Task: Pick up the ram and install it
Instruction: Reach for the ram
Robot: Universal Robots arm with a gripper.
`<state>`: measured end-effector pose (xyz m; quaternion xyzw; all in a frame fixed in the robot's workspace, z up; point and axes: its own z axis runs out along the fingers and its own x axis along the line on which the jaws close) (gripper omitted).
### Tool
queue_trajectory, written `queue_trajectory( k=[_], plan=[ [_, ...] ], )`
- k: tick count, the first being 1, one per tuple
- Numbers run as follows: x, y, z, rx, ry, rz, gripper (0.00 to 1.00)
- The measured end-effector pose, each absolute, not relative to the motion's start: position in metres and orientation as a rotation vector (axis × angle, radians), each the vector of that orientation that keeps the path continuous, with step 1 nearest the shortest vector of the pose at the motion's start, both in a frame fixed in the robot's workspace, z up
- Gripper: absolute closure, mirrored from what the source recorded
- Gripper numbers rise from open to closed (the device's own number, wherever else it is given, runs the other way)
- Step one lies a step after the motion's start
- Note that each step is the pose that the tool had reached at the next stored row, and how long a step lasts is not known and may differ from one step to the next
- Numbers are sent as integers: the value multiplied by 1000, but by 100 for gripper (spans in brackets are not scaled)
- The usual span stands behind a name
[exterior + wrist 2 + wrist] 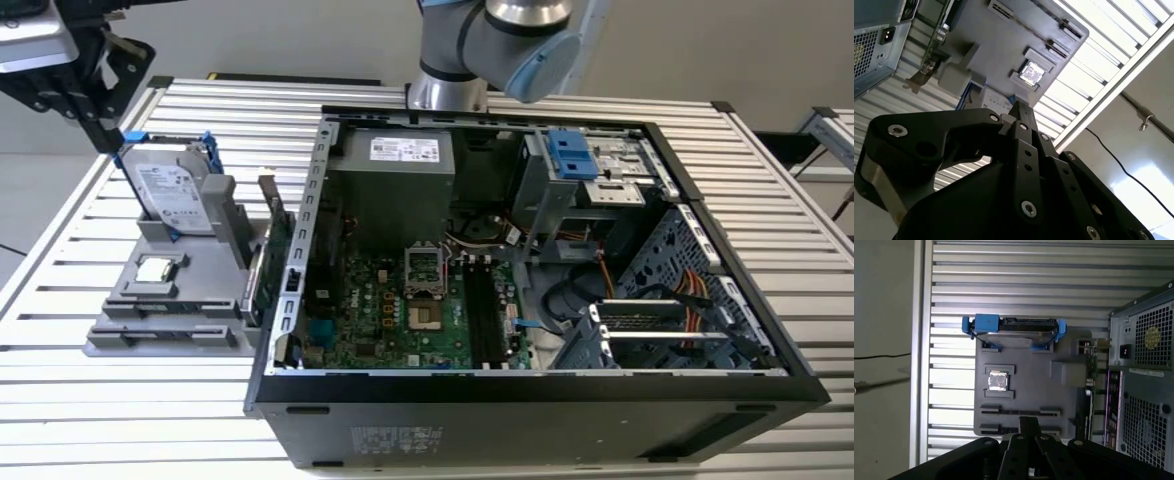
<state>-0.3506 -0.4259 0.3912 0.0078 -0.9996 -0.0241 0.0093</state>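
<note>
The ram [1020, 411] is a thin dark strip standing edge-on in a slot of the grey holder [1064, 395]; in the second wrist view the ram [1040, 35] shows as a slim line. My gripper [104, 140] hangs shut and empty at the exterior view's far left, above and behind the holder [134, 335], well apart from the ram. In both wrist views the fingertips [1029, 421] [1021, 107] are pressed together with nothing between them. The open computer case [287, 400] lies beside the holder, its green motherboard [387, 320] exposed with dark memory slots [483, 315].
A silver hard drive [174, 195] in a blue frame stands upright at the holder's back, close under my gripper. A small square chip [998, 381] lies mid-holder. An upright green board [274, 270] stands between holder and case. The slatted metal table [120, 420] ends near the holder.
</note>
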Motion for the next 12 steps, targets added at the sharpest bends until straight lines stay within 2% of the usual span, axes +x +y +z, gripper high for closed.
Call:
queue_trajectory(
  k=[12],
  plan=[
    [-351,-437,391,24,-3122,-75,100]
  ],
)
